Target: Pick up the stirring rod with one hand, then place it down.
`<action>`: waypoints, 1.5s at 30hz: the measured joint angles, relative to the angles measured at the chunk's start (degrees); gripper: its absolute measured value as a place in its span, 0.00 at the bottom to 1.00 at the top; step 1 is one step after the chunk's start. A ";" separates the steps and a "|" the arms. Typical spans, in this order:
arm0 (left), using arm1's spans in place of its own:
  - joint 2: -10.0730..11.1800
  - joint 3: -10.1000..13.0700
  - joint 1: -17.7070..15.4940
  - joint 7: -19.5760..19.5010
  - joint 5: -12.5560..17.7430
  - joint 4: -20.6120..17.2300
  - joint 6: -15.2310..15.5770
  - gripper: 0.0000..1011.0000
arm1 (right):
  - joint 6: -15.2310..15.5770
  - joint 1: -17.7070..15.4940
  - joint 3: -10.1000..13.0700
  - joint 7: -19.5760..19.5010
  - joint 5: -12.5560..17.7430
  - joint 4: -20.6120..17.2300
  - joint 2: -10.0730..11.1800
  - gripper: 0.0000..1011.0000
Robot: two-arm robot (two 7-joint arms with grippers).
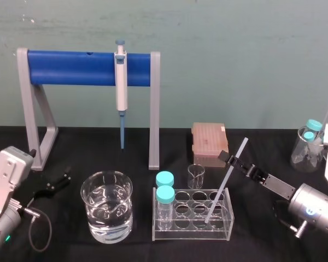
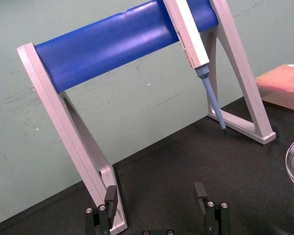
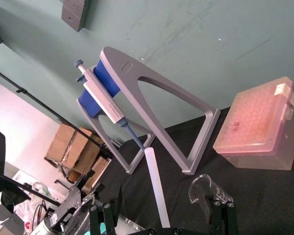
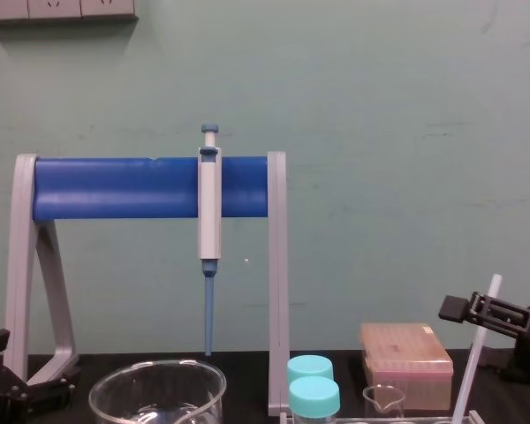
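The black desk [image 1: 71, 251] carries a pipette stand [image 1: 90, 68] back-left, a water beaker [image 1: 106, 213] and tube rack [image 1: 191, 218] near the front edge, a small beaker [image 1: 195, 176], a pink tip box [image 1: 209, 143] behind them, and a flask [image 1: 308, 147] at the right edge.

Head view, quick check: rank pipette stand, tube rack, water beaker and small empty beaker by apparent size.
Largest: pipette stand.
Then tube rack and water beaker, too alike to rank.
Smallest: small empty beaker.

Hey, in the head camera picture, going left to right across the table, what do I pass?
Left gripper → water-filled beaker → teal-capped vials → small beaker → stirring rod, leaning in the rack between the right gripper's open fingers → teal-capped flask.
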 joint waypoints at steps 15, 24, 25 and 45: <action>0.00 0.00 0.00 0.00 0.00 0.00 0.00 0.99 | -1.89 1.11 -1.86 -0.78 0.72 0.24 0.17 0.87; 0.00 0.00 0.00 0.00 0.00 0.00 0.00 0.99 | -2.29 1.68 -2.98 -1.38 1.38 0.26 0.64 0.62; 0.00 0.00 0.00 0.00 0.00 0.00 0.00 0.99 | -2.37 1.82 -3.22 -1.39 1.45 0.35 0.74 0.57; 0.00 0.00 0.00 0.00 0.00 0.00 0.00 0.99 | -3.38 2.63 -5.34 -1.53 2.93 0.59 1.83 0.07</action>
